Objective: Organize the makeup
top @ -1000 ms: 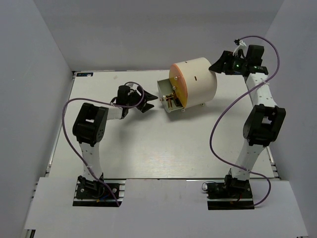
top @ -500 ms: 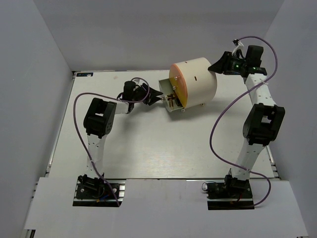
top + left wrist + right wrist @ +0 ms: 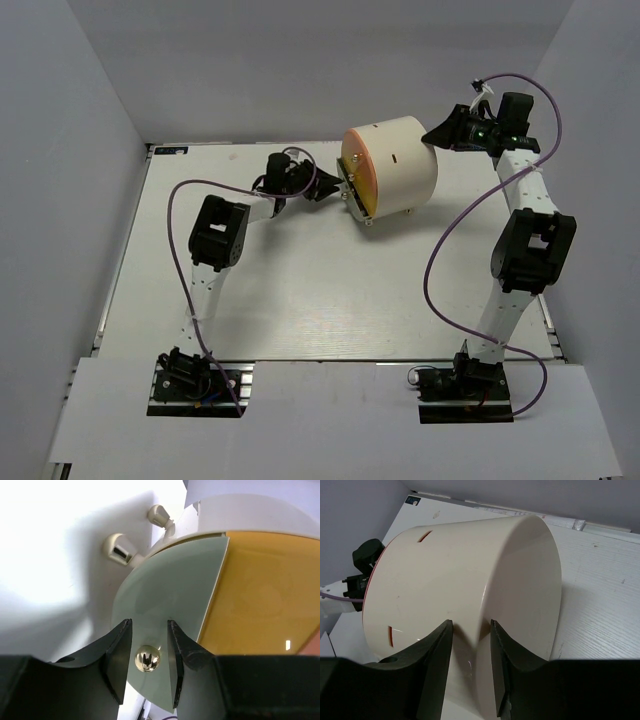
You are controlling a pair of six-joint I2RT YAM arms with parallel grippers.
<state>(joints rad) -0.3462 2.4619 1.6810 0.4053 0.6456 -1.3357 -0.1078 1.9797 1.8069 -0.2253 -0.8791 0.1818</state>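
Flanking the drawer knob [image 3: 147, 658] at the cylinder's [image 3: 400, 165] 9 o'clock with left gripper [image 3: 149, 627] barely open, empty; bracing at 3 o'clock with right gripper [image 3: 470, 625] part-open. No makeup showing, presumably inside. Best pushing straight, centred.

A white worktop [image 3: 300, 300] with a faint wood grain stands boxed in by a plain grey left wall [image 3: 60, 200], back wall [image 3: 300, 60] and right wall [image 3: 600, 130]. A white board [image 3: 330, 420] covers its near edge. A small dark label [image 3: 172, 150] sits at its far left corner. The light is soft and even.
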